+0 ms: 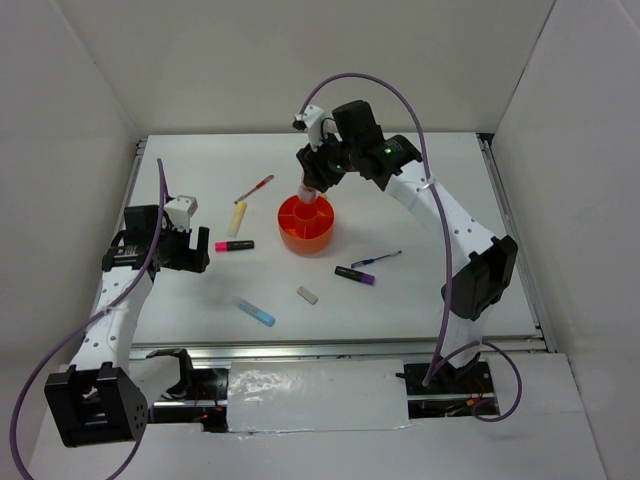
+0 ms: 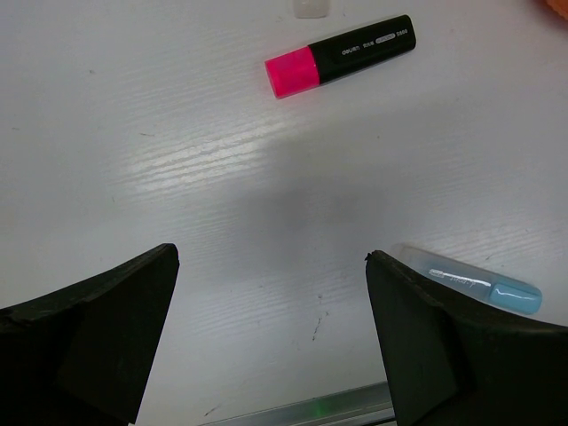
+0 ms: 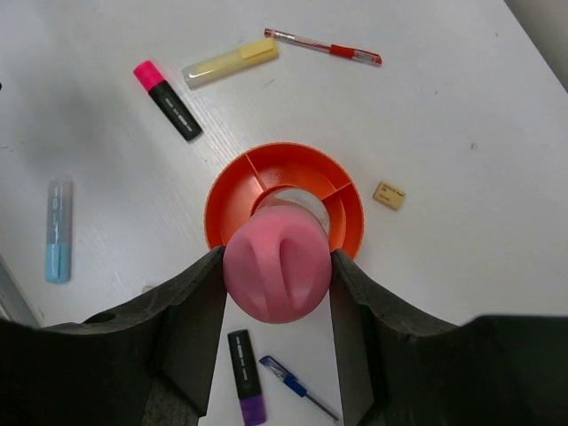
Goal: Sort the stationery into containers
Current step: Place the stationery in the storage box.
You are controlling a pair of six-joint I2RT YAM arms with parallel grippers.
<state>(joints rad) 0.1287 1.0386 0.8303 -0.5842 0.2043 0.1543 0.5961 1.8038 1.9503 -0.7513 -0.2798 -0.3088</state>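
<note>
White walls [image 1: 90, 90] box in a white table [image 1: 430, 300], and from my seat the whole job fits in the top view. The orange organizer [image 1: 322, 238] stands near the middle of the table. My right gripper [image 3: 277, 266] is over it, jaws clamped on the pink cylinder [image 3: 277, 275], one finger on each side. The cylinder hangs upright above the organizer's central cup (I cannot tell whether its lower end touches the cup). The compartments I can see in the right wrist view hold nothing.

My left gripper [image 2: 271, 257] sits low over bare table to the left, jaws spread wide with nothing between them. The pink marker [image 2: 342, 55] lies just ahead of its fingers, and the blue marker [image 2: 479, 282] lies beside one finger, well apart from the organizer.

The yellow marker [image 1: 238, 218] and red pen [image 1: 254, 189] lie left of the organizer, near each other. The eraser [image 1: 307, 294] lies on the near side of it. The purple marker [image 1: 355, 274] and the blue pen [image 1: 376, 260] lie close together to the organizer's right.
</note>
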